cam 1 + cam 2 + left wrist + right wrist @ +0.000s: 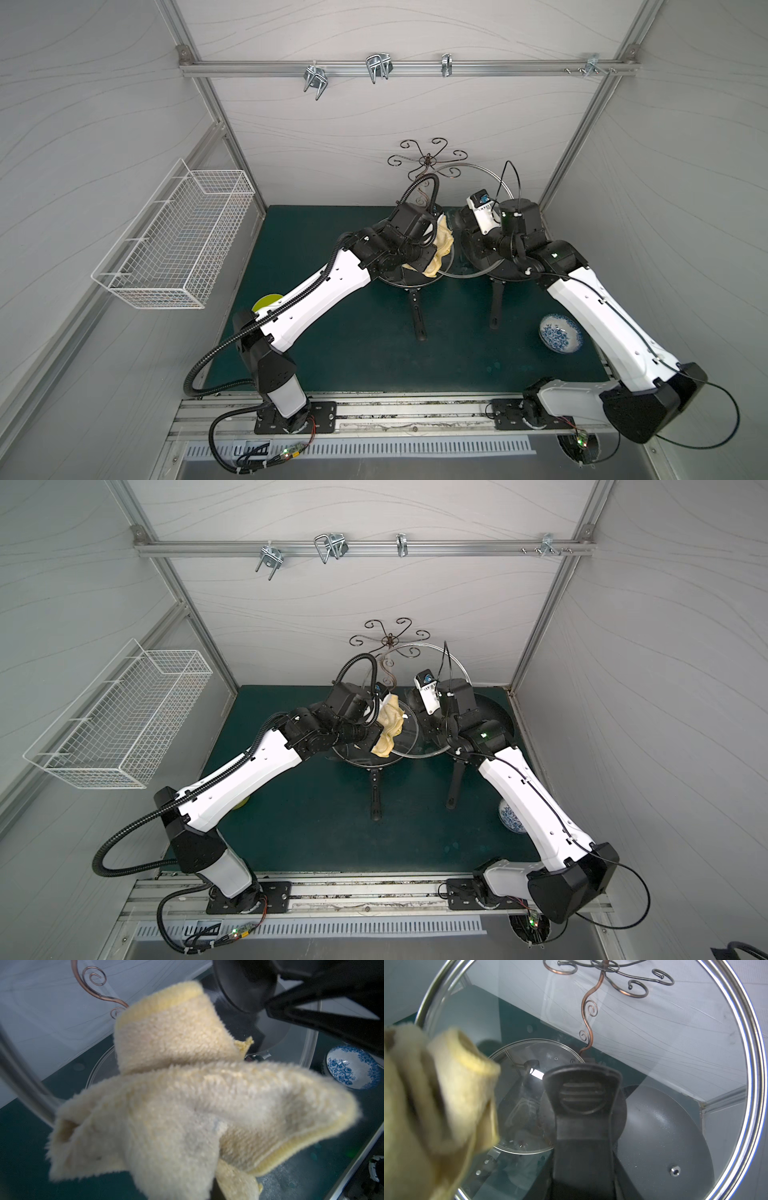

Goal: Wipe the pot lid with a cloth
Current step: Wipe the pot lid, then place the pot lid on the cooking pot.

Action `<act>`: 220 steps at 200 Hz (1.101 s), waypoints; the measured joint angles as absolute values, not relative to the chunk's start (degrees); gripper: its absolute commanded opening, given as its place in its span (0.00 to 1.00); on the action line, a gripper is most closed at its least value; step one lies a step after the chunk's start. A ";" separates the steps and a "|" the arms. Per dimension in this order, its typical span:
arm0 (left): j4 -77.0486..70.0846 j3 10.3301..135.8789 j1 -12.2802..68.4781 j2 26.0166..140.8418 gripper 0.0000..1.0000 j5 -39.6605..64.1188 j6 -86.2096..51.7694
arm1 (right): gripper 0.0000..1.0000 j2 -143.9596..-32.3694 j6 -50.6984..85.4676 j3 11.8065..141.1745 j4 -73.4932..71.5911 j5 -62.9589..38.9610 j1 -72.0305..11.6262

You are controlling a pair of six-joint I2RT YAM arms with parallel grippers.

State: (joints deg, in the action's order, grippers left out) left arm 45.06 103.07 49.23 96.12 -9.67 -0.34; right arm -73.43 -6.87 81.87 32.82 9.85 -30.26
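Grey wave-grained panels on aluminium framing enclose the cell, with a dark green matt bench (353, 357) underfoot.

- White wire-mesh basket (174, 237): hung on the left wall, well apart from the work.
- Round glass pot lid (654, 1049), steel-rimmed with a black plastic handle: lifted off the bench and tipped on edge above the pans. The right tool (467, 239) is pinched tight on its handle.
  - Handling, as I judge it: wiping is under way. The right arm should brace the lid rigid while the cloth sweeps in broad, overlapping strokes from rim to centre. Pressure should be light enough that the handle does not twist in the grip.
- Dark grey non-stick frying pan (496, 715), long black handle: on the bench beneath the lid.
- Black frying pan (417, 318), covered by its own smaller glass lid: just beside the first.
- Copper-toned scrolled wire stand (428, 160): by the back wall, near enough to be knocked.
- Pale yellow fuzzy cloth (390, 727), bunched, hemmed, faintly smudged: soft pile against slick glass. It is clamped in the left tool (422, 254), which it largely hides, and it seems to lie on the lid face that bears the handle.
- Blue-and-white patterned porcelain bowl (559, 332): near the right arm.
- Lime-green bowl (266, 302): half behind the left arm.
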 measured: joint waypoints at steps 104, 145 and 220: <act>36.49 93.23 50.35 92.14 0.00 -6.74 0.43 | 0.00 -74.02 -0.84 82.15 34.04 9.41 -24.34; 25.06 81.56 49.80 83.09 0.00 -5.39 1.10 | 0.00 -73.30 2.04 80.79 34.57 9.41 -19.27; 6.09 68.29 48.34 75.90 0.00 1.19 1.52 | 0.00 -73.36 8.58 76.62 36.18 10.31 -9.41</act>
